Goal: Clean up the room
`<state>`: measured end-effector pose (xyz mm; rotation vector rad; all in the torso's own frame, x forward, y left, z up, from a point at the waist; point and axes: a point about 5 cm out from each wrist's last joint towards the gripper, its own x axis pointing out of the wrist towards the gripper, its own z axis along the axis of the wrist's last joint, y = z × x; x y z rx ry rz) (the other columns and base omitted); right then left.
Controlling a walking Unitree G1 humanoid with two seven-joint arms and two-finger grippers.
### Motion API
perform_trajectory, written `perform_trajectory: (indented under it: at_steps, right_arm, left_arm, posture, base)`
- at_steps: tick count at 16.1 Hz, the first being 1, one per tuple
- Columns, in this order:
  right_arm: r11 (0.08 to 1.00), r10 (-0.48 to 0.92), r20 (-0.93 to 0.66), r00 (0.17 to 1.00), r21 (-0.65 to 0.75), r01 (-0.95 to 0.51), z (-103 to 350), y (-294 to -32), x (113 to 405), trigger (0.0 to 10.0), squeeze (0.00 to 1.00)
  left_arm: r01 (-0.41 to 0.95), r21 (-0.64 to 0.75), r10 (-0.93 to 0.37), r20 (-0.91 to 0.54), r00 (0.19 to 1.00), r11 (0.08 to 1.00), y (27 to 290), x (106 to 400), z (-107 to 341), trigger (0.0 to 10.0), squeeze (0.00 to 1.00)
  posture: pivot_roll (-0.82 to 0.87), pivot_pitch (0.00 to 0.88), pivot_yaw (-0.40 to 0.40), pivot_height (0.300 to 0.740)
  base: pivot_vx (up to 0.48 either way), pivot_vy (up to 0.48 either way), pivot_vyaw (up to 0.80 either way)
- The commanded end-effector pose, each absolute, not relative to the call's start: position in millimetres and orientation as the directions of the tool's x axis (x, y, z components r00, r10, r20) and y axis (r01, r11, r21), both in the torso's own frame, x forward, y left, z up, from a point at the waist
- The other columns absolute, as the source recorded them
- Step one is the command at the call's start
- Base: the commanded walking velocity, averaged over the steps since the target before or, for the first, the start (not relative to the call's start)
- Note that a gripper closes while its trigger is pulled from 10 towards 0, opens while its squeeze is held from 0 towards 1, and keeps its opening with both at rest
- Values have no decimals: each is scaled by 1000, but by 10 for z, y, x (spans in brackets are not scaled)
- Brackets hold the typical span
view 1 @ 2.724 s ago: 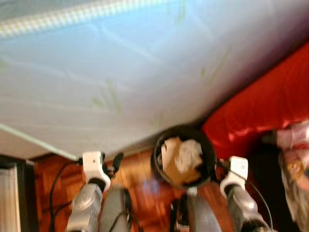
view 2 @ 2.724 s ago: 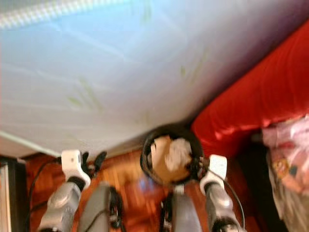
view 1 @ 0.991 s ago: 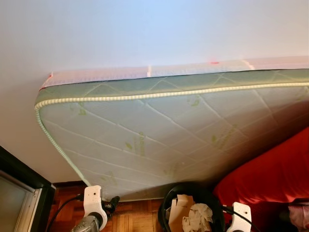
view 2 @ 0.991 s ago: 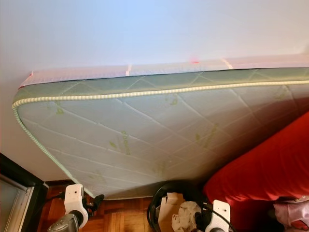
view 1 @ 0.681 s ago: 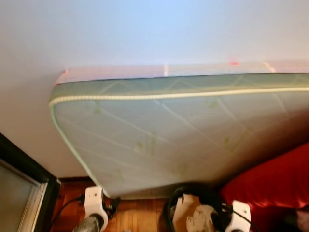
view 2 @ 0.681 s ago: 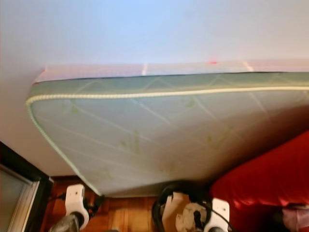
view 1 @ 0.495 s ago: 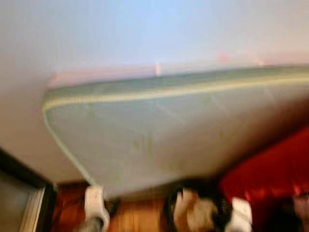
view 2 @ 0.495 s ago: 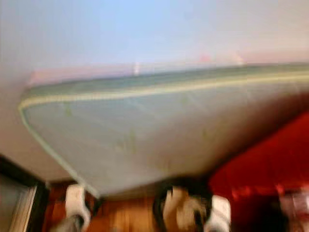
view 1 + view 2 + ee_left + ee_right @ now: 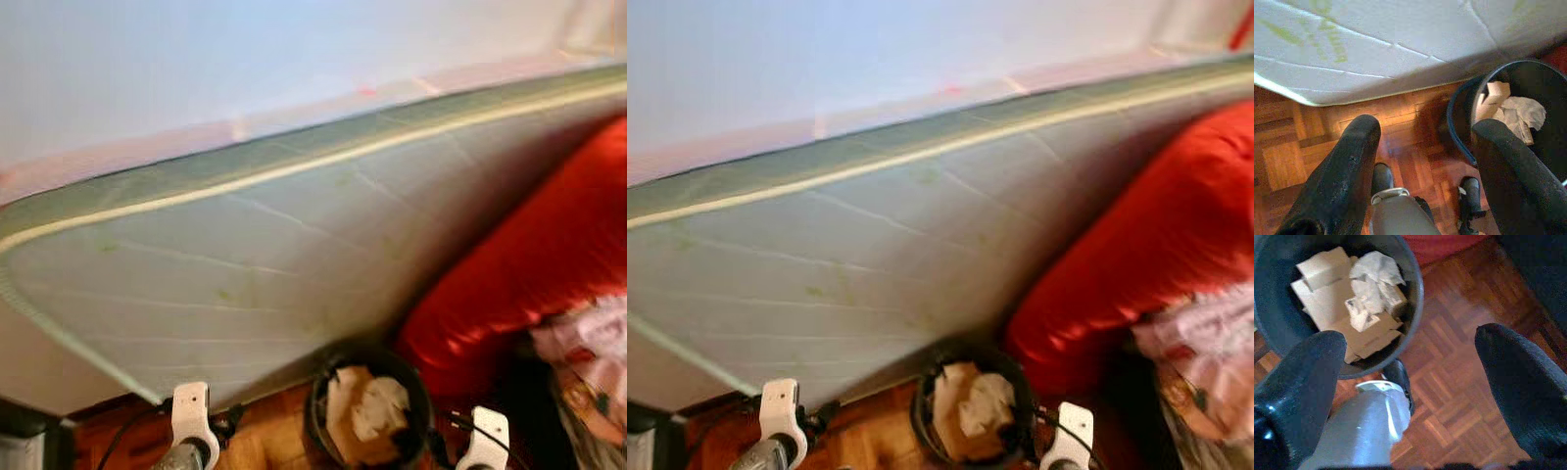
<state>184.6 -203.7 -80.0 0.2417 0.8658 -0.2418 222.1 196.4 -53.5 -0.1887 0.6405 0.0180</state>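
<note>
1. From the head camera I see a pale green quilted mattress point(image 9: 245, 264) leaning against the white wall point(image 9: 196, 59), its lower edge on the parquet floor point(image 9: 1283, 156).
2. A black bin point(image 9: 921, 411) stands on the floor just in front of the mattress, between my 2 arms and close beside a red cushion point(image 9: 519, 264) on my right.
3. The bin holds brown cardboard pieces point(image 9: 1327, 298) and crumpled white paper point(image 9: 1374, 271) — lying well below the rim.
4. My left pincer point(image 9: 1422, 169) is open and empty, its 2 black fingers point(image 9: 1347, 181) spread wide above the floor, with the bin near one finger and the mattress edge ahead.
5. My right pincer point(image 9: 1415, 382) is also open and holds nothing; it hangs over the floor right beside the bin.
6. At far right, past the cushion, lies a pink-and-white patterned bundle point(image 9: 588, 362) — possibly fabric or a plastic bag; the blur keeps me from saying which.
</note>
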Motion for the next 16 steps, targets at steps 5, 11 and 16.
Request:
perform_trajectory:
  at_steps: [5,11,16]
  right_arm:
    - [948,-97,-775,625,120,296,-817,-2034,1806,10000,0]
    - [954,-92,-788,609,106,280,-831,-2029,1785,10000,0]
    - [961,-85,-789,609,97,260,-838,-2026,1769,10000,0]
  left_arm:
    - [-55,-139,-46,-635,771,989,1949,2129,-605,10000,0]
    - [-77,-131,-29,-656,755,988,1966,2077,-640,10000,0]
    - [-84,-134,-27,-665,747,987,1966,2041,-662,10000,0]
  posture:
    - [61,199,-36,740]
    - [63,193,-42,740]
    - [58,182,-43,740]
  base:
    - [0,0,0]
    - [0,-180,-434]
    - [0,0,0]
